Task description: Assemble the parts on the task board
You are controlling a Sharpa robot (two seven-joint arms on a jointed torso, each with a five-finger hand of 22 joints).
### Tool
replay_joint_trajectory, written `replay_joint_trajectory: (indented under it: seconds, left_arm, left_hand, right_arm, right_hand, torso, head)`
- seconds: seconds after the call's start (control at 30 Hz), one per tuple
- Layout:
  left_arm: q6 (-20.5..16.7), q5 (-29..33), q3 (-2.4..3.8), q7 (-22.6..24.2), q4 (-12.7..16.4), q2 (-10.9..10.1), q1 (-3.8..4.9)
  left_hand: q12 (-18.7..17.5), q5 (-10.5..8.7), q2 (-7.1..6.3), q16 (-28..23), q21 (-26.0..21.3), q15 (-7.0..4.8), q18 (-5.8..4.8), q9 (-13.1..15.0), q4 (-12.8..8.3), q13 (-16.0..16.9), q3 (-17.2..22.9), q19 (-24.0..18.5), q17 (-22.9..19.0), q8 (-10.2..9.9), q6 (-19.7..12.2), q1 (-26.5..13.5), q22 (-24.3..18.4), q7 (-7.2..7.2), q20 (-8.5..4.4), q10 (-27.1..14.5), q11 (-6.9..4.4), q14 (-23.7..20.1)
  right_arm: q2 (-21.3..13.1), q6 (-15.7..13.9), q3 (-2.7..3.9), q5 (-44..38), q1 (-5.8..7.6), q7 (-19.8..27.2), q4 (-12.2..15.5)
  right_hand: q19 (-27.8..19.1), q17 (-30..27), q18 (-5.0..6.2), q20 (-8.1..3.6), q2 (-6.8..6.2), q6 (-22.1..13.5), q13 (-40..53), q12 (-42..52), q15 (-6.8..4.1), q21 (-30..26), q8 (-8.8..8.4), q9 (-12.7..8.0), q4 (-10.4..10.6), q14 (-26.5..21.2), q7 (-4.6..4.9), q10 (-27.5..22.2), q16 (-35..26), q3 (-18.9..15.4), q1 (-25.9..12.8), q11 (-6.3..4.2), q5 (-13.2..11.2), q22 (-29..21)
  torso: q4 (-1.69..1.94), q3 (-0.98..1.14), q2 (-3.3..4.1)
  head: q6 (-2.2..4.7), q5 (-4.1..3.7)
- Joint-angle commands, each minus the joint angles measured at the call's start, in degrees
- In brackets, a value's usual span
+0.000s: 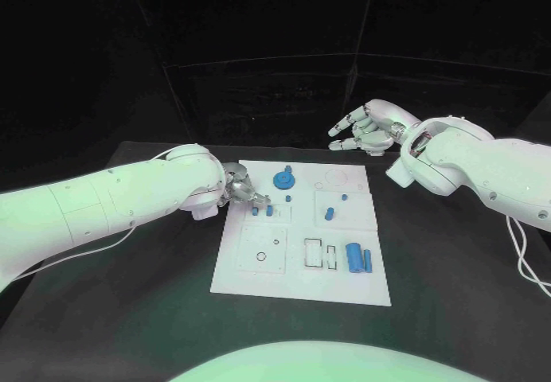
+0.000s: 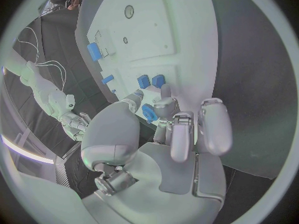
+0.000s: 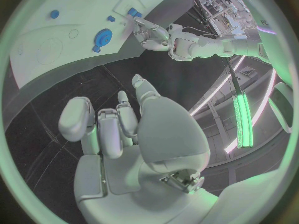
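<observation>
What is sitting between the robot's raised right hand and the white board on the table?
Nothing: in the head view, only bare black table separates the right hand, held up beyond the far edge, from the task board.

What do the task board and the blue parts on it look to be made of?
The task board looks like matte white plastic or coated panel: flat, even, with cut recesses. The blue parts look like moulded or printed plastic: uniform colour, dull sheen. Neither is certain.
</observation>
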Motion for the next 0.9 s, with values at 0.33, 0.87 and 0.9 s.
replay_joint_trajectory:
  seconds: [0.33,0.87,0.9]
  left_arm:
    - [1.35,0.19,0.00,-0.28,2.53,-1.69,0.03]
    - [1.67,0.19,-0.01,-0.75,3.02,-1.89,0.02]
    - [1.73,0.19,-0.01,-0.83,2.92,-1.84,0.02]
  left_hand:
    - [0.42,-0.17,1.35,0.18,-0.22,0.05,-0.71,0.08,-0.34,0.13,-3.67,0.77,15.10,0.17,0.52,4.43,0.23,-0.19,-0.04,-0.10,-0.27,5.96]
    - [0.44,0.03,2.86,0.18,-0.42,0.07,-0.67,0.07,-1.01,0.14,-4.79,0.73,15.10,0.24,0.39,7.08,0.14,-0.15,-0.03,-0.13,-0.25,5.96]
    - [0.44,0.06,3.16,0.18,-0.42,0.07,-0.67,0.06,-1.21,0.13,-4.72,0.73,15.10,0.24,0.36,7.58,0.15,-0.15,-0.03,-0.15,-0.25,5.96]
  right_arm:
    - [-0.03,0.26,0.03,-0.02,0.01,0.60,-0.07]
    - [0.01,0.29,0.03,-0.02,-0.03,0.61,-0.07]
    - [0.02,0.29,0.03,-0.02,-0.04,0.61,-0.08]
  right_hand:
    - [-0.48,1.22,0.41,0.05,0.44,0.26,-0.05,-0.24,-0.43,-0.40,0.24,-0.05,0.34,3.06,0.02,-0.40,-0.34,0.04,-0.22,0.00,0.34,-0.07]
    - [-0.46,1.32,0.40,0.05,0.44,0.26,-0.02,-0.22,-0.43,-0.39,0.24,-0.06,0.33,3.08,0.02,-0.38,-0.30,0.05,-0.20,0.00,0.35,-0.04]
    - [-0.46,1.32,0.40,0.05,0.44,0.26,-0.02,-0.22,-0.43,-0.39,0.24,-0.06,0.33,3.08,0.02,-0.38,-0.30,0.05,-0.20,0.00,0.35,-0.04]
  torso:
    - [0.04,0.00,-0.03]
    - [-0.12,0.03,0.01]
    - [-0.12,0.03,0.01]
  head:
    - [-0.25,0.08]
    - [-0.21,0.28]
    - [-0.22,0.28]
